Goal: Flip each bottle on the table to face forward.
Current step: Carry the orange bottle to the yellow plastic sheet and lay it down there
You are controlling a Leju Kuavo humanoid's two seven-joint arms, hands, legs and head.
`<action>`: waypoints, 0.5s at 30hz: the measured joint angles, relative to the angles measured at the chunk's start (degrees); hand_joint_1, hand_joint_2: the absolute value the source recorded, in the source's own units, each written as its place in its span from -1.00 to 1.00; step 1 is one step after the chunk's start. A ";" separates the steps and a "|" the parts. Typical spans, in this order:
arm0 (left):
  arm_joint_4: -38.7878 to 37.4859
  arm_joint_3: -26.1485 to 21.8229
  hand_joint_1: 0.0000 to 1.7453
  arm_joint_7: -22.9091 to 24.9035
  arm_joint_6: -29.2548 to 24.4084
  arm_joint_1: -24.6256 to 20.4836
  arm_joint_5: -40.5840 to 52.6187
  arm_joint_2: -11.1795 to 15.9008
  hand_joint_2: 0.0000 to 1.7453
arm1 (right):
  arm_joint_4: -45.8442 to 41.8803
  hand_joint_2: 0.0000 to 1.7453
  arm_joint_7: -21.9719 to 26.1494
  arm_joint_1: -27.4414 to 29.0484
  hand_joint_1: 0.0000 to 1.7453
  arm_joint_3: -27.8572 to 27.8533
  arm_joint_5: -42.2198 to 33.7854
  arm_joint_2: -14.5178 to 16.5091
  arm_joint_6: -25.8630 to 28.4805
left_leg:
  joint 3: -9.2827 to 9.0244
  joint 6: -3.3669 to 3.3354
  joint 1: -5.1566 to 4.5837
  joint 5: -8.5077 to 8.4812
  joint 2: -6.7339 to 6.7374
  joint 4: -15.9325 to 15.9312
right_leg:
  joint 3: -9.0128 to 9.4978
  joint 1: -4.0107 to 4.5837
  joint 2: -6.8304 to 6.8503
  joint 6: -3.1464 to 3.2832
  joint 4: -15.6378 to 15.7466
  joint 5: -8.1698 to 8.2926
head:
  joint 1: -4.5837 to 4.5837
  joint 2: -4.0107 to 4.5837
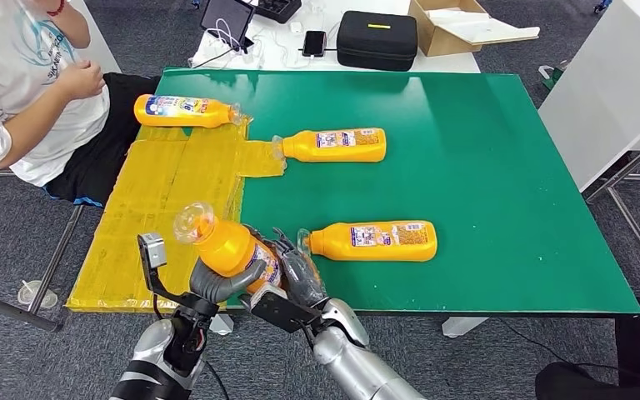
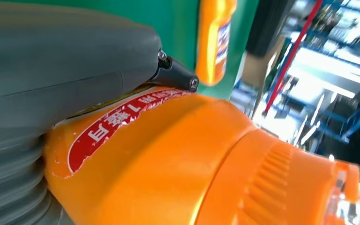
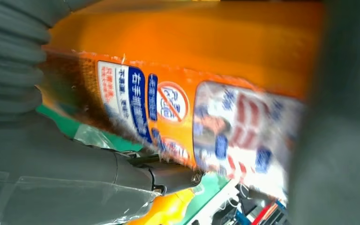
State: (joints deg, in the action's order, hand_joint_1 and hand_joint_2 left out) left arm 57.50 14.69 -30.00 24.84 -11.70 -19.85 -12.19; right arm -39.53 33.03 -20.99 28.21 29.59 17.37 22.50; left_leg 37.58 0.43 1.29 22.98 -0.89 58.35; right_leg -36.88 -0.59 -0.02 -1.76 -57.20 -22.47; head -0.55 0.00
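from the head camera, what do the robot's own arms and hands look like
Both arms are smooth, rounded silver tubes. The left hand has a thick grey thumb and dark fingers, with a small grey box on a black bracket at the wrist and black cables below. The right hand has dark grey fingers behind a flat black wrist plate. The wrist views show grey ribbed covers.

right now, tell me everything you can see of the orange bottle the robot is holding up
The orange plastic bottle with a clear cap is lifted off the green table top near its front edge, tilted with the cap end up and toward the robot's left. It has a ribbed orange neck collar, a red label with white characters on one face, and a blue, white and red printed label on another. The left robot hand holds it from below, and the right robot hand is open beside its lower body.
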 joint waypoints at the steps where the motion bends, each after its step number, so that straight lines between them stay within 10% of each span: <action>1: 0.72 -0.35 1.00 -0.42 -1.57 -0.04 0.87 -0.16 1.00 | -1.15 -1.00 -0.09 0.35 -1.00 -0.19 -0.56 -0.09 -0.53 | 0.00 0.00 0.00 0.00 0.00 0.00 | 0.00 0.00 0.00 0.00 0.00 0.00 | 0.01 0.00; 15: 5.28 -5.80 1.00 -3.48 -13.28 -1.98 7.39 -0.63 1.00 | -16.90 -1.00 1.09 5.72 -1.00 -2.55 -6.48 -2.02 -3.11 | -0.01 0.00 0.00 0.00 0.01 0.00 | 0.00 0.00 0.00 0.00 0.00 0.01 | 0.00 0.00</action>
State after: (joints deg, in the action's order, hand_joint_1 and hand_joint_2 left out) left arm 62.78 8.89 -33.49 11.56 -13.68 -12.47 -12.82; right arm -56.43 34.12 -15.27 25.65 23.12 15.35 19.39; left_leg 37.57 0.44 1.28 22.98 -0.89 58.35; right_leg -36.88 -0.59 -0.02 -1.75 -57.20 -22.47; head -0.55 0.00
